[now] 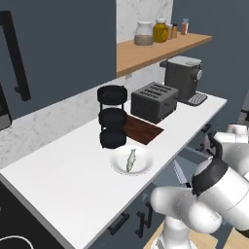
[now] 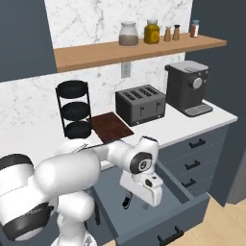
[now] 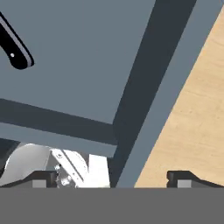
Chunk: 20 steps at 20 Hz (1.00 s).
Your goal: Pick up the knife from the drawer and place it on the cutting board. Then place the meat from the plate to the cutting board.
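Observation:
The drawer (image 2: 163,211) stands pulled out under the counter. The knife (image 2: 127,199) lies inside it near the left side, and its dark handle (image 3: 15,51) shows at the top left of the hand view. Its pale blade (image 1: 180,172) shows past my arm. My gripper (image 3: 113,178) hangs open over the drawer's front wall, beside the knife and not touching it, with nothing between the fingertips (image 3: 43,176). The cutting board (image 1: 144,130) lies in front of the toaster. The meat (image 1: 131,160) rests on the plate (image 1: 119,168).
A black tiered rack stands beside the board, with a toaster (image 1: 153,101) and a coffee machine (image 1: 182,78) further along. Shut drawers (image 2: 192,158) sit to the right of the open one. Wooden floor (image 3: 197,122) lies beyond the drawer front.

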Tool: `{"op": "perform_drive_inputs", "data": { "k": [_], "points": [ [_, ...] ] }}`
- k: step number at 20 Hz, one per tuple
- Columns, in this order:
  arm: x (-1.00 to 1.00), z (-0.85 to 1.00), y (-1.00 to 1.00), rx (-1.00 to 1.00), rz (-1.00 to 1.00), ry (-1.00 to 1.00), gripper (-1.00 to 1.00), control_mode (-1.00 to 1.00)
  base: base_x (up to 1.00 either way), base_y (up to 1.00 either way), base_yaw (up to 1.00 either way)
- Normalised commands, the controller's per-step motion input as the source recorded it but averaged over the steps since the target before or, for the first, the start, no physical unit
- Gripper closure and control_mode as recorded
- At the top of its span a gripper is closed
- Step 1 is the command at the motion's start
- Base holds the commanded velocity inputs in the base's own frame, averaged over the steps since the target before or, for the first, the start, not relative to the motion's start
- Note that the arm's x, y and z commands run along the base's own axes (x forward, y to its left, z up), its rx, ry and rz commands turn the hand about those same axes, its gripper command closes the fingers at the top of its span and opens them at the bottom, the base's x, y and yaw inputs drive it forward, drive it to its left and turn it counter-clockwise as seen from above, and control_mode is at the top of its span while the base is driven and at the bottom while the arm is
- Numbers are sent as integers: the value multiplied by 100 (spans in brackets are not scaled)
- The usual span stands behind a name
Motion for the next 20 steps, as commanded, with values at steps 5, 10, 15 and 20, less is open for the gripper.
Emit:
{"op": "perform_drive_inputs", "data": {
  "k": [5,10,15,20],
  "points": [
    [73,-48,23,2,28,11,-100,-100,0,0,0],
    [66,-80,12,4,25,2,-100,-100,0,0,0],
    [56,-42,12,5,17,-9,-100,-100,0,0,0],
    [66,-80,6,8,9,-8,-100,-100,0,0,0]
  ]
}}
